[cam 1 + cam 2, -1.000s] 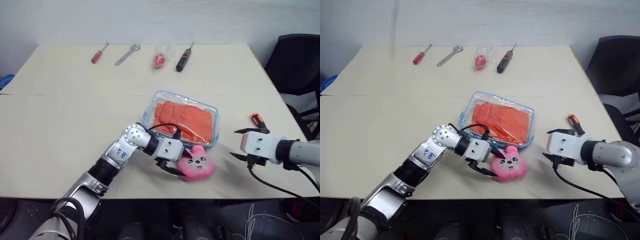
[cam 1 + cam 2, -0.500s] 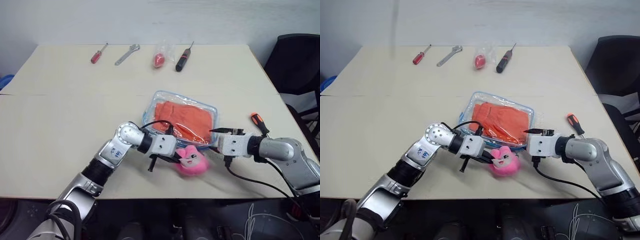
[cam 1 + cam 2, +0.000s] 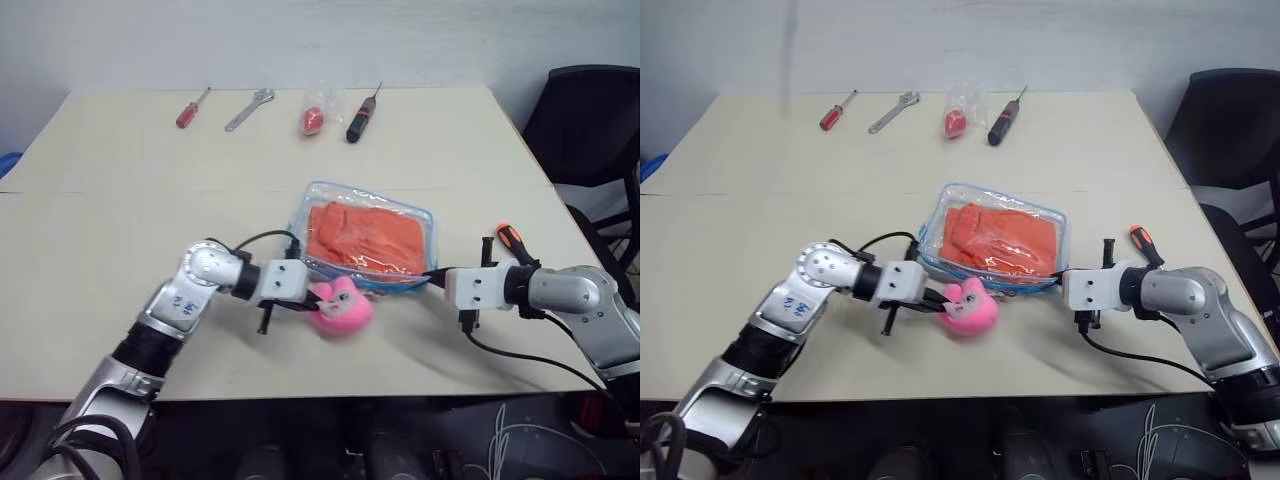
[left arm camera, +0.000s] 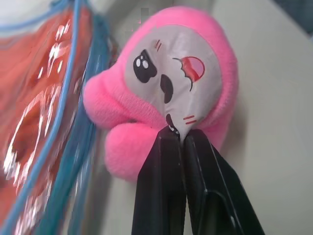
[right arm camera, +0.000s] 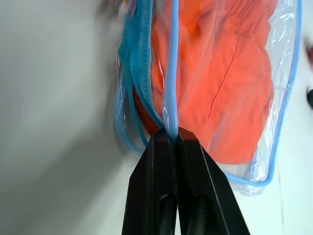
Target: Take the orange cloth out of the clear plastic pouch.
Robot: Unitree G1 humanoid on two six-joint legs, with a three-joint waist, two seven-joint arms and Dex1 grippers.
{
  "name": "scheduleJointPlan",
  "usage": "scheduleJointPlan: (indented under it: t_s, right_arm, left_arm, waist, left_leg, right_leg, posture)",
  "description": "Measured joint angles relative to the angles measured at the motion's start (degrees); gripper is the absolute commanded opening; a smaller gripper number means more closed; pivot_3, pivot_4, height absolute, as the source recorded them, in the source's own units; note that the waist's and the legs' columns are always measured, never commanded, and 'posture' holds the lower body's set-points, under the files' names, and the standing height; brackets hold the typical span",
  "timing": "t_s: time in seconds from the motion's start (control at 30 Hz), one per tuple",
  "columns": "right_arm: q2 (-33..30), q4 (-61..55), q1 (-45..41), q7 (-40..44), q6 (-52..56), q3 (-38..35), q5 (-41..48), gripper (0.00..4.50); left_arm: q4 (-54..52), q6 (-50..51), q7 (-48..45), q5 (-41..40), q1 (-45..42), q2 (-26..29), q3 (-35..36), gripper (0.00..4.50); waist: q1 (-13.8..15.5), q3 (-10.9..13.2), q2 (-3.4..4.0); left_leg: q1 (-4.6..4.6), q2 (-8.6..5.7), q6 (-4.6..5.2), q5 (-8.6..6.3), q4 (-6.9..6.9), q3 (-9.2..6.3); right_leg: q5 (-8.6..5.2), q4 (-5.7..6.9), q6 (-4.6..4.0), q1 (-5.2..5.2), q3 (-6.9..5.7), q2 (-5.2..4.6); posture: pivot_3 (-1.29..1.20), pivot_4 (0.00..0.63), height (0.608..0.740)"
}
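**Right gripper clamped on the pouch, cloth inside**

The clear plastic pouch (image 3: pixel 368 238) lies flat near the middle of the table (image 3: pixel 120 230), a rectangle with light blue trim and zipper along its edges. The orange cloth (image 3: pixel 365 237) fills most of it, folded and wrinkled, its colour bright through the glossy film. At the near left corner of the pouch hangs the pink plush charm (image 3: pixel 340 305), a round rabbit-like face with a grey front panel, resting on the table just beside the blue trim.

A second ago the left gripper stood partly open at the charm and the right gripper hung wide open, well to the right of the pouch, near the orange-handled screwdriver (image 3: pixel 509 240). Since then the left arm has drawn the charm leftward, and the right arm has come in to the pouch's near right corner.

The left gripper (image 4: pixel 177 133) now pinches the left side of the charm, fingers pressed together on it; the forearm lies low across the table, pointing rightward. The right gripper (image 5: pixel 172 136) is closed on the pouch's blue zipper edge, its arm reaching in from the right, pointing leftward.
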Motion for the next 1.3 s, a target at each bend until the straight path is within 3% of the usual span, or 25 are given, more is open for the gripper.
scheduleJointPlan:
  t_s: [0.23, 0.3, 0.47, 0.53, 0.57, 0.8, 0.93, 1.0, 1.13, 1.3]
  right_arm:
    - [-1.3, 4.1, -0.6, 1.0, -8.2, -1.3, 0.8, 0.02]
    - [-1.3, 4.8, -0.9, 1.9, -10.3, -1.2, 1.3, 0.02]
    - [-0.2, 7.5, -2.9, 2.9, -11.9, -0.9, 1.6, 0.02]
    - [1.3, 7.7, -3.1, 3.4, -10.6, -0.7, 2.4, 0.50]
    - [1.8, 7.6, -3.0, 3.8, -9.7, -0.7, 3.1, 0.65]
    - [2.3, 0.5, 1.3, 6.5, 2.6, -2.3, 10.1, 3.02]
    - [2.3, -9.0, 7.9, 4.8, 13.8, -8.4, 17.0, 4.40]
    - [2.3, -12.8, 10.0, 3.6, 19.5, -11.2, 20.2, 4.50]
    - [2.1, -26.3, 18.7, 0.5, 41.6, -18.7, 37.0, 4.50]
    - [2.7, -37.5, 21.2, -5.9, 57.2, -25.0, 54.9, 4.50]
  left_arm:
    - [8.6, 9.4, 4.1, -5.2, -0.2, 11.6, 16.6, 0.00]
    - [8.4, 9.3, 3.4, -6.0, 0.7, 13.8, 18.4, 0.00]
    - [3.1, 10.7, 1.9, -7.4, 6.2, 13.0, 17.5, 0.00]
    - [-0.5, 12.6, 1.7, -8.9, 8.1, 11.9, 16.9, 0.00]
    - [-2.0, 13.3, 1.8, -9.4, 8.7, 11.5, 16.8, 0.25]
    - [-3.7, 12.9, 1.1, -9.2, 11.9, 12.5, 16.3, 2.27]
    - [2.8, 8.7, 0.9, -6.7, 7.2, 14.2, 15.6, 3.52]
    - [5.7, 7.3, 0.4, -5.9, 4.4, 15.4, 15.5, 4.13]
    - [10.7, 2.4, -2.5, -3.7, -9.3, 12.3, 12.3, 4.13]
    - [13.7, -20.8, -1.8, 7.3, -17.4, 3.2, 0.7, 4.13]
  waist:
    - [-0.2, 0.0, 0.01]
    - [-0.1, 0.0, 0.03]
    - [0.1, 0.0, 0.04]
    - [0.1, 0.0, 0.04]
    - [0.1, 0.0, 0.04]
    - [-0.1, 0.0, 0.05]
    - [0.4, 0.0, 0.04]
    - [0.3, 0.0, 0.05]
    - [1.7, 0.0, 0.01]
    - [1.5, 0.0, 0.02]
  left_leg:
    - [0.01, 0.07, -0.01, -0.01, 0.01, -0.01]
    - [0.03, 0.07, 0.00, -0.01, 0.02, -0.02]
    - [-0.05, 0.07, 0.00, -0.03, 0.15, 0.02]
    - [-0.09, 0.09, -0.01, -0.04, 0.18, 0.00]
    - [-0.08, 0.10, -0.02, -0.04, 0.20, -0.01]
    - [0.00, 0.18, -0.12, -0.10, 0.20, -0.04]
    - [-0.03, 0.14, -0.11, -0.12, 0.27, -0.05]
    - [-0.05, 0.13, -0.06, -0.16, 0.26, -0.06]
    - [-0.18, 0.09, -0.06, -0.17, 0.39, 0.00]
    - [-0.22, -0.24, 0.05, -0.22, 0.33, -0.08]
  right_leg:
    - [-0.02, 0.10, -0.04, -0.10, -0.14, 0.00]
    - [-0.02, 0.16, -0.04, -0.14, -0.20, -0.04]
    - [-0.02, 0.15, -0.04, -0.11, -0.35, -0.11]
    - [-0.02, 0.16, -0.04, -0.12, -0.33, -0.08]
    - [-0.02, 0.18, -0.04, -0.12, -0.31, -0.07]
    - [-0.06, 0.17, -0.11, -0.14, -0.26, 0.01]
    - [-0.06, 0.11, -0.10, -0.11, -0.33, -0.03]
    - [-0.06, 0.15, -0.10, -0.08, -0.30, -0.03]
    - [-0.04, 0.16, -0.08, -0.01, -0.68, -0.05]
    - [0.00, 0.14, 0.00, 0.15, -0.43, -0.11]
  posture:
    - [0.00, 0.150, 0.740]
    - [0.00, 0.150, 0.740]
    - [0.00, 0.150, 0.740]
    - [0.00, 0.150, 0.740]
    - [0.00, 0.150, 0.740]
    - [0.00, 0.150, 0.740]
    - [0.00, 0.150, 0.740]
    - [0.00, 0.150, 0.740]
    - [0.00, 0.150, 0.740]
    - [0.00, 0.150, 0.740]
